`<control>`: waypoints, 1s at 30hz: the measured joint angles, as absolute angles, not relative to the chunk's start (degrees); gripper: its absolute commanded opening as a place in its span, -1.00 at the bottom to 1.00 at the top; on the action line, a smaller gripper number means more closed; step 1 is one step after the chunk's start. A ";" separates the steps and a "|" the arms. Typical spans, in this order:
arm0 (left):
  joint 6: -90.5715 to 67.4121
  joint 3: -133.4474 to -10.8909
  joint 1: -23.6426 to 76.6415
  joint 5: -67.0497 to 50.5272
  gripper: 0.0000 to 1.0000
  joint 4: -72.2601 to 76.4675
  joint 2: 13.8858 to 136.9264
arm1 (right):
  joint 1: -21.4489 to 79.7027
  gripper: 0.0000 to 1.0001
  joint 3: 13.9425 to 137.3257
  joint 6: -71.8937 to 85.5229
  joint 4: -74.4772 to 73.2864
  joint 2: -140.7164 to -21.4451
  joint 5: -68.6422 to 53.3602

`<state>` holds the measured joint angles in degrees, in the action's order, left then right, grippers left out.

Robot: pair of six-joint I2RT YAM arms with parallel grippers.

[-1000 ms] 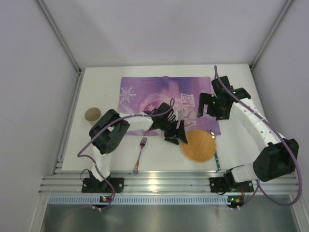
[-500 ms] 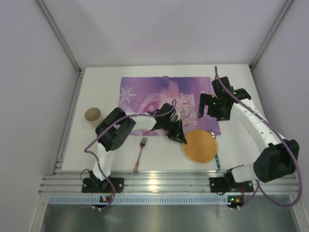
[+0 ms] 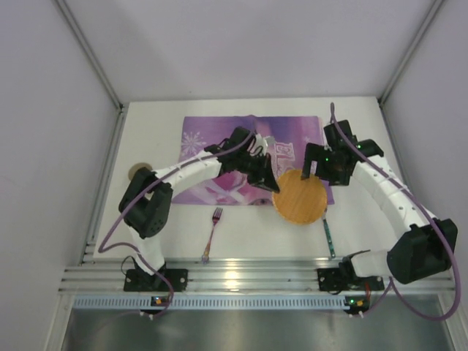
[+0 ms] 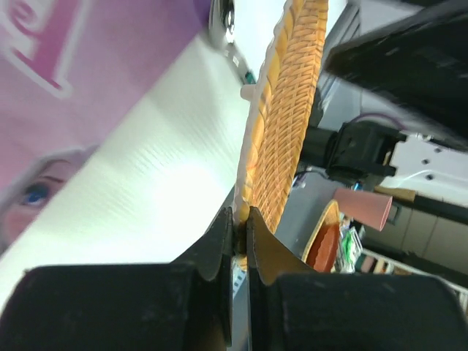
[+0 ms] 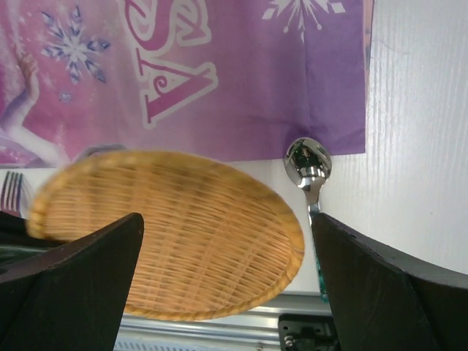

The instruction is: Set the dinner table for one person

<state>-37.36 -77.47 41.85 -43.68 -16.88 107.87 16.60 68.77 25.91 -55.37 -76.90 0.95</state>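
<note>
A round woven wicker plate (image 3: 301,199) hangs tilted over the white dinner table (image 3: 150,135), at the near right edge of the purple placemat (image 3: 219,142). My left gripper (image 3: 271,183) is shut on its left rim. In the left wrist view the jaws (image 4: 240,216) pinch the plate's edge (image 4: 287,110). My right gripper (image 3: 319,164) hovers open above the plate's far right side; its wrist view has the plate (image 5: 168,234) between the spread fingers (image 5: 88,270). A spoon (image 3: 327,235) lies right of the plate, its bowl (image 5: 308,164) at the mat's corner. A fork (image 3: 211,234) lies near the front.
A brown cup (image 3: 136,173) stands at the left, partly hidden behind the left arm. The ribbed aluminium rail (image 3: 234,276) runs along the near edge. Grey walls close in on both sides and the back. Fork tines (image 5: 10,191) show at the right wrist view's left edge.
My left gripper closed on the plate's rim, lifted it and carried it back towards the placemat. The left arm stretched out. The right gripper shifted slightly and stayed open.
</note>
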 measured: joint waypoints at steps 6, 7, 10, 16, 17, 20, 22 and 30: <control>-33.17 -83.29 31.27 -41.65 -1.00 -23.31 105.67 | 16.58 0.99 68.51 27.66 -52.77 -75.16 -0.54; -32.56 -83.83 28.97 -40.51 -1.00 -24.56 105.73 | 16.56 1.00 68.51 27.70 -52.53 -75.20 -0.64; -31.05 -84.93 23.11 -37.01 -1.00 -27.05 106.43 | 16.56 1.00 68.51 27.99 -51.99 -75.35 -1.19; -28.27 -89.54 17.74 -28.51 -1.00 -30.26 111.63 | 16.53 1.00 68.51 28.12 -51.72 -75.61 -1.91; -28.03 -90.26 17.82 -27.94 -1.00 -30.26 112.71 | 16.53 1.00 68.51 28.12 -51.64 -75.72 -2.11; -27.90 -91.79 18.52 -27.57 -1.00 -30.09 116.09 | 16.47 1.00 68.51 28.10 -51.46 -76.64 -2.66; -28.34 -91.81 18.81 -27.73 -1.00 -29.98 117.78 | 16.40 1.00 68.51 28.08 -51.42 -77.49 -2.79; -30.96 -88.14 18.74 -27.33 -0.29 -27.35 118.39 | 16.34 1.00 68.79 27.31 -51.44 -79.57 -2.92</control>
<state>-30.96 -88.14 18.74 -27.33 -27.35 118.39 16.34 68.79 27.31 -51.44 -79.57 -2.92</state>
